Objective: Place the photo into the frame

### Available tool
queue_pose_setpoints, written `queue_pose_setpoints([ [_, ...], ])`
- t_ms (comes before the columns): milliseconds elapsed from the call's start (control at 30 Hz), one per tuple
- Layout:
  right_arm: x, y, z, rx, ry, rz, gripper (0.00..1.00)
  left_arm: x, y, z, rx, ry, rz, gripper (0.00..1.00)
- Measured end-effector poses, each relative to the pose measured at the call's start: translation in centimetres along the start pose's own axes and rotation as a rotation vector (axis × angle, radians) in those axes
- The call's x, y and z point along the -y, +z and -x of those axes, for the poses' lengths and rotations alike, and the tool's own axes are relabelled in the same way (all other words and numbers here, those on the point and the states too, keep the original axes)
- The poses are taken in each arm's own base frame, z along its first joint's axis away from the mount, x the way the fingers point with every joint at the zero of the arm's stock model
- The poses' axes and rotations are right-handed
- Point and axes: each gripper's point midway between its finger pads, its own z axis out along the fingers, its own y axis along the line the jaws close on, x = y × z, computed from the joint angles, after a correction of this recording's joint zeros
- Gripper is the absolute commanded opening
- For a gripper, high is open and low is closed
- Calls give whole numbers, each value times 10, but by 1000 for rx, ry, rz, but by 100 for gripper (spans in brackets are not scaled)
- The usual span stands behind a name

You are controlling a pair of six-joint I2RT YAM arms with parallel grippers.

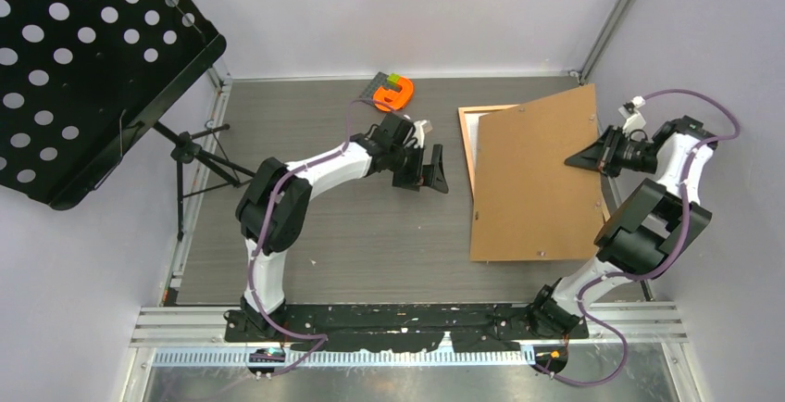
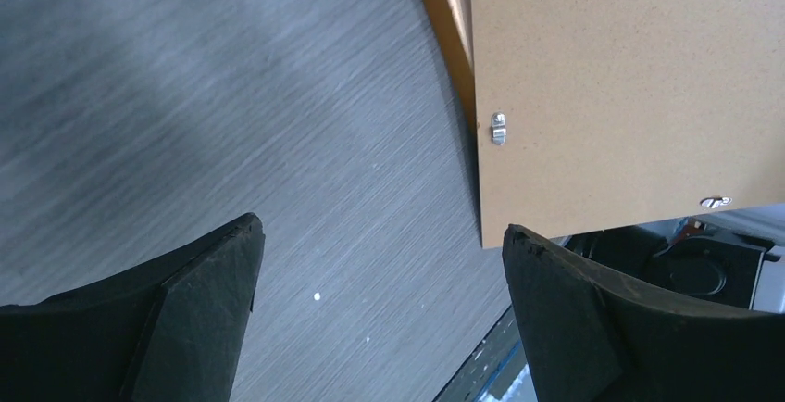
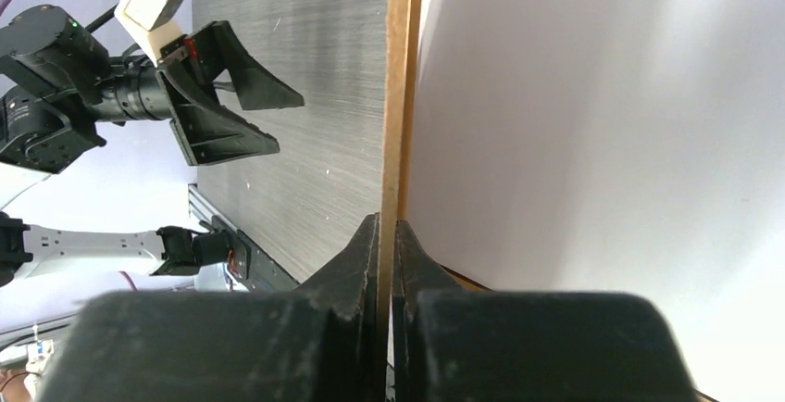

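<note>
Entry: the frame point(image 1: 465, 143) is thin-edged, light orange-brown wood. It lies flat on the surface at the right, slightly skewed. I can see only its far-left corner and left rail, because a brown board point(image 1: 532, 180) covers the rest. The photo point(image 1: 475, 124) sits inside the frame, plain white side up. It shows as a narrow strip just beside that rail, and its printed side is hidden from me.

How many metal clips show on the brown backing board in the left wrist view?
2. One clip sits on the left edge of the backing board as that view shows it, and another sits at its lower edge. More may lie outside the view.
</note>
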Motion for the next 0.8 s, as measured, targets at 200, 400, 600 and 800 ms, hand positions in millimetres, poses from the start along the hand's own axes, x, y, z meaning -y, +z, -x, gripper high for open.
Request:
queue_pose_setpoints([
  [200,9,-25,16,21,-18,-1,6,13,7,26,24,55,27,96],
  [400,10,-40,19,18,-46,10,6,16,35,30,-4,74,120,94],
  [600,10,-52,13,20,-65,14,6,29,67,43,0,79,172,94],
  [800,10,-55,8,17,-71,20,6,28,82,46,21,51,238,96],
])
